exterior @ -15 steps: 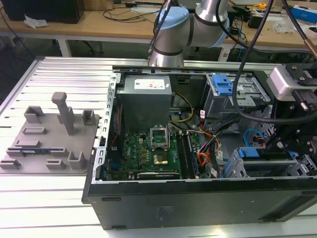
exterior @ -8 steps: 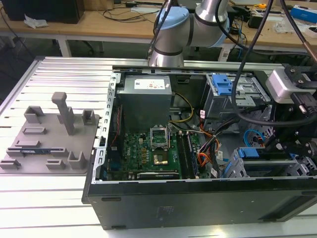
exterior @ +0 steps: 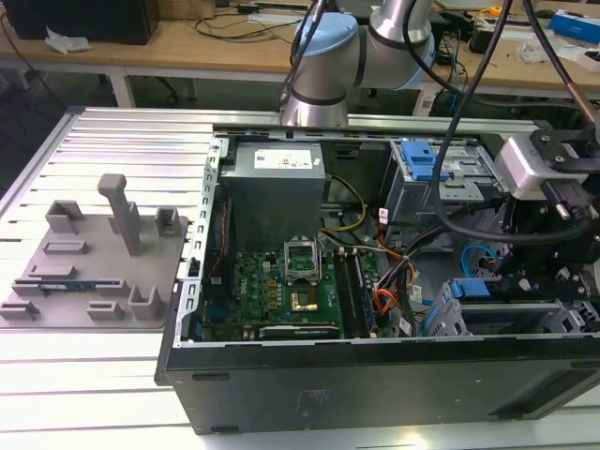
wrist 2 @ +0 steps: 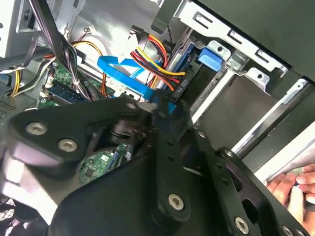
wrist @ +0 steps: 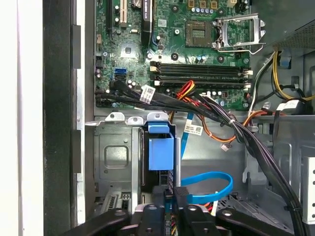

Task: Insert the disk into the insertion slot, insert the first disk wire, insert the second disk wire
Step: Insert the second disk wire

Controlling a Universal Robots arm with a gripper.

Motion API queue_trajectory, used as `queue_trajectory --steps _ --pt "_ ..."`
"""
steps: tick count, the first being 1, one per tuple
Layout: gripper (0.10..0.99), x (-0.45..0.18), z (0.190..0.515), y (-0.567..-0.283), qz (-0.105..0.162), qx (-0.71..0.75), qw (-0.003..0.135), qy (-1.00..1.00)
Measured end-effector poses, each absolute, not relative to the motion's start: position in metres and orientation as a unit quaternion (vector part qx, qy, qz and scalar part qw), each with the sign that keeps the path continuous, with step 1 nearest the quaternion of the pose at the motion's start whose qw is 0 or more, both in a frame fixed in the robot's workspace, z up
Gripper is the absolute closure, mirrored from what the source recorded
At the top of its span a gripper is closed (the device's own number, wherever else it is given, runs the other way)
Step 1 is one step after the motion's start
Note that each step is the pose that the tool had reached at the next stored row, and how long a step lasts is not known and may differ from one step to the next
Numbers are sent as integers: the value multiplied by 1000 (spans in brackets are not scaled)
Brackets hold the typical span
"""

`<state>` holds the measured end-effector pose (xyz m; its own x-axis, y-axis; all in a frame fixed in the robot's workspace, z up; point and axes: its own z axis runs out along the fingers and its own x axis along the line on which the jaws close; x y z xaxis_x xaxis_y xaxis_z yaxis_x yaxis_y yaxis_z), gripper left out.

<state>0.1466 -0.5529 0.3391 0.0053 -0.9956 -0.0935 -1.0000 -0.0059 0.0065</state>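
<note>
The disk (wrist: 161, 152) sits edge-on in the insertion slot (wrist: 113, 157), a light grey metal cage, with its blue carrier end facing out. In the exterior view the disk (exterior: 469, 288) is at the case's right, low in the cage (exterior: 441, 323). My gripper (wrist: 173, 199) hovers just off the disk's end, shut on the plug of a blue flat wire (wrist: 209, 184) that loops beside it. In the second wrist view the gripper (wrist 2: 162, 110) pinches that blue plug close to the disk (wrist 2: 211, 56). A red, yellow and black wire bundle (wrist 2: 152, 54) ends in a black plug at the disk's edge.
The motherboard (wrist: 197, 49) and black cable bundles (wrist: 221, 118) lie past the cage. A grey box with a blue tab (exterior: 422, 159) stands at the case's far right. A grey fixture plate (exterior: 94, 253) lies at the exterior view's left. A person's hand (wrist 2: 290, 189) rests outside the case.
</note>
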Motion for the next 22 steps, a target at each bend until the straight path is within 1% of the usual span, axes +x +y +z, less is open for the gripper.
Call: queue_trajectory --steps 2,10,11,12,13,14,15,16,22 --pt "729 147 344 -553 35 -708 31 704" --pt "729 148 389 -552 35 -708 31 705" --pt "741 148 392 -552 35 -708 31 705" --pt "878 149 395 -552 35 -708 31 705" --pt "878 149 395 -552 36 -708 31 705" --pt "937 149 395 -552 36 -708 31 705" --pt "937 149 395 -552 35 -708 31 705" --pt "980 149 395 -552 35 -708 31 705" --pt "980 149 395 -552 35 -708 31 705"
